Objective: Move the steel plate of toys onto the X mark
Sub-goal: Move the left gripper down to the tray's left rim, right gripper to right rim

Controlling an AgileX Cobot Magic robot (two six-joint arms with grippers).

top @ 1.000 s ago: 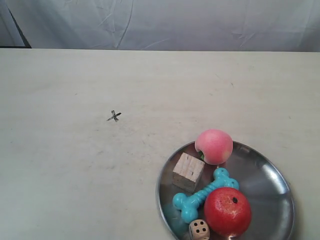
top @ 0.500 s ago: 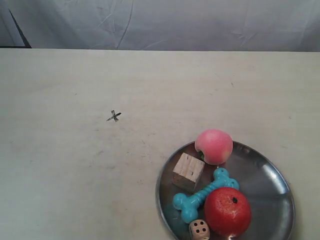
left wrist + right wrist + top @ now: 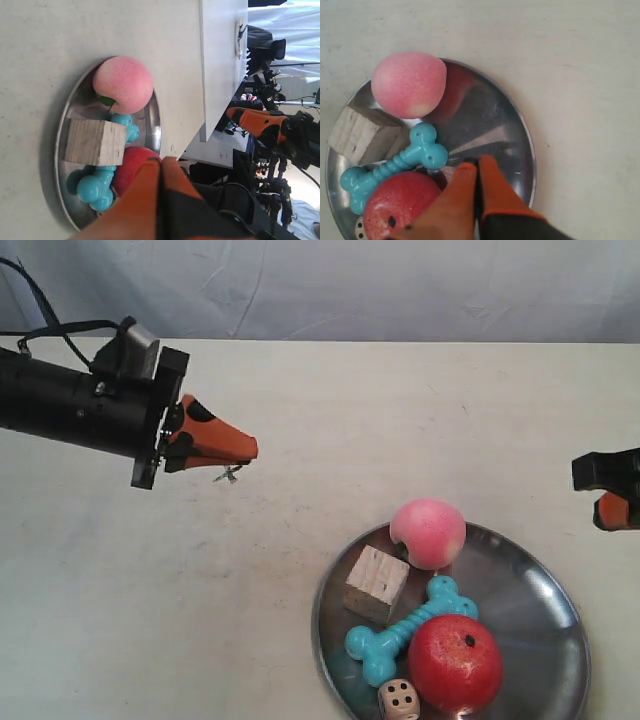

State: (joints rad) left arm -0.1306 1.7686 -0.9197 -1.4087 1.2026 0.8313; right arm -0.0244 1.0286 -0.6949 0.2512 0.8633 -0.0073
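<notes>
Now both arms have come in: L fingers (image 3: 215, 440) pressed together, X mark (image 3: 229, 474) just by tips; R fingers (image 3: 492, 185) pressed together, plate (image 3: 490, 120) ahead of tips. Plate unmoved, no grip yet.

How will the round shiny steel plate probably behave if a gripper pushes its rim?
The shiny steel plate looks rigid and would likely slide: smooth metal on a flat pale table. The pink peach and red apple lie loose, so may roll.
</notes>
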